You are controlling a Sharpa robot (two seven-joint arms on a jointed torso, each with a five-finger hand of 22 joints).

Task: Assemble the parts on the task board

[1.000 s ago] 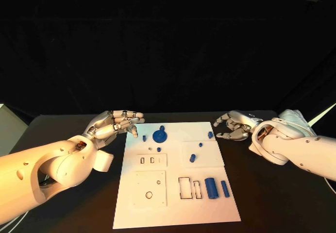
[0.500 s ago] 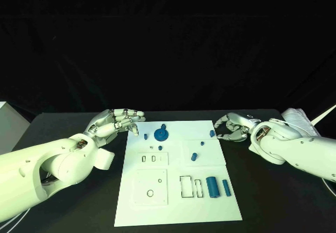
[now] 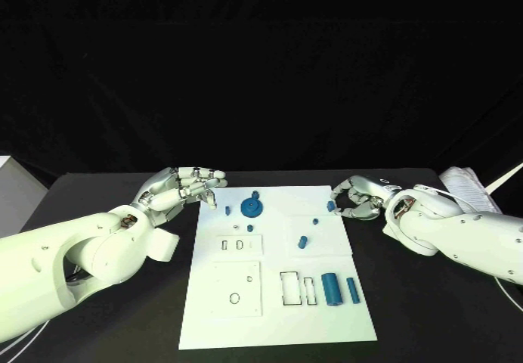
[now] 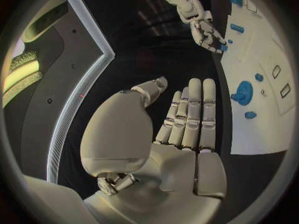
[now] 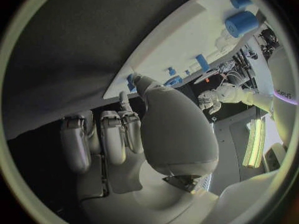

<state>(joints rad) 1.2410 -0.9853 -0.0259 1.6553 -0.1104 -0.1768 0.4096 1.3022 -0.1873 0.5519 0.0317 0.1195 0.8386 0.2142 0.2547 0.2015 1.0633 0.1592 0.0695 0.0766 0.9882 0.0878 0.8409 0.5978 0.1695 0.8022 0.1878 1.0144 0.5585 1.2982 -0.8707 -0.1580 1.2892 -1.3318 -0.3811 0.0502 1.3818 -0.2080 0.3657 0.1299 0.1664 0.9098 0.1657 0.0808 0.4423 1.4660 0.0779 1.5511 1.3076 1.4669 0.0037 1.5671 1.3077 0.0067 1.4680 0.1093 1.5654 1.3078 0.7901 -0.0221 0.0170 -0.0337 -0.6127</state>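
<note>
**Both hands parked at board's far corners, nothing picked yet**

Left hand (image 3: 180, 189) hovers off the board's far-left corner, fingers (image 4: 190, 112) loosely spread and holding nothing; probably staged to reach in. White board (image 3: 278, 318) lies mid-desk (image 3: 436, 318), flat. On it: blue round disc (image 3: 252, 206) with a knob near the far-left, small blue pegs (image 3: 302, 243) mid-board, two blue cylinders (image 3: 331, 290) beside rectangular slots, nearer side. Right hand (image 3: 357, 197) sits by the far-right corner, fingers curled near a small blue piece (image 3: 331, 206); grip unclear, can't tell.
</note>
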